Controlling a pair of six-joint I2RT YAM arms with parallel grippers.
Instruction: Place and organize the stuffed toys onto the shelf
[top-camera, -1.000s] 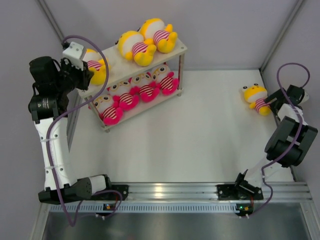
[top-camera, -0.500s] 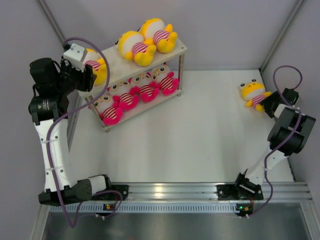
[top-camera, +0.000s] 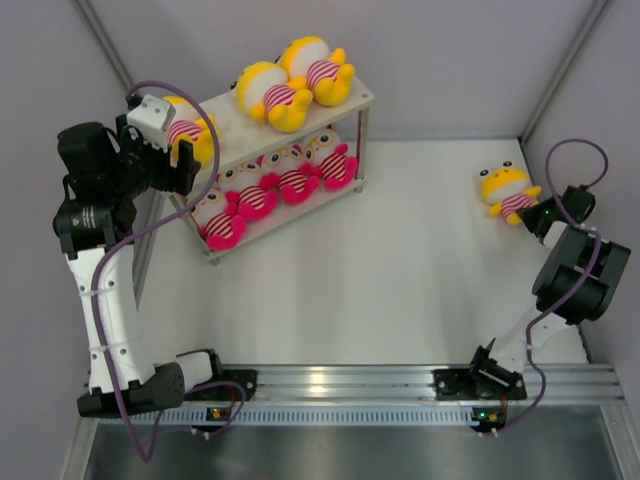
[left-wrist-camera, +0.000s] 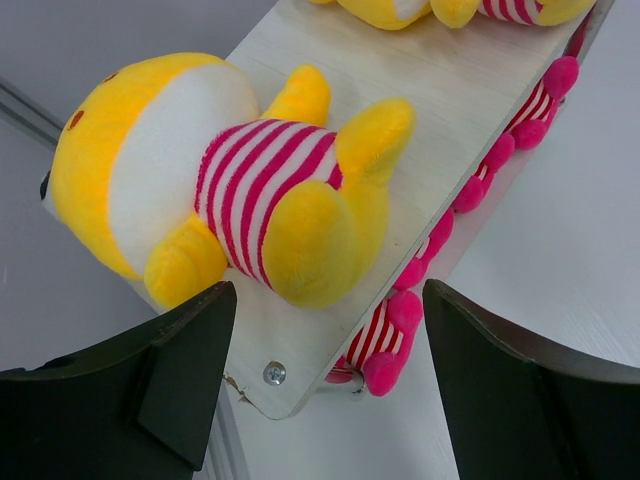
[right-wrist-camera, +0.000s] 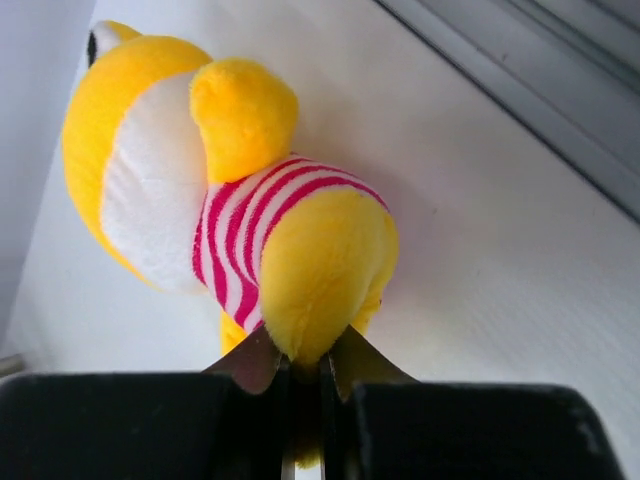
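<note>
Stuffed toys (top-camera: 290, 180), seven, lie on the shelf (top-camera: 355, 97), our left gripper (left-wrist-camera: 325, 300) gaping wide at its top tier, and our right gripper (right-wrist-camera: 300, 355) pinches the last yellow toy (right-wrist-camera: 230, 220) at the worktop's (top-camera: 400, 260) far right.

No legible text, labels or numbers anywhere.

The top camera hangs above and behind the arm bases, looking down on the whole desk (top-camera: 400, 260), with the shelf (top-camera: 358, 98) at the far left. The left wrist camera sits close above the shelf's left end, sharing its yellow toy (left-wrist-camera: 230, 180) with that view. The right wrist camera, well right of the shelf and low over the desk, faces the stray yellow toy (right-wrist-camera: 250, 210) close up. The top view shows that toy too.
</note>
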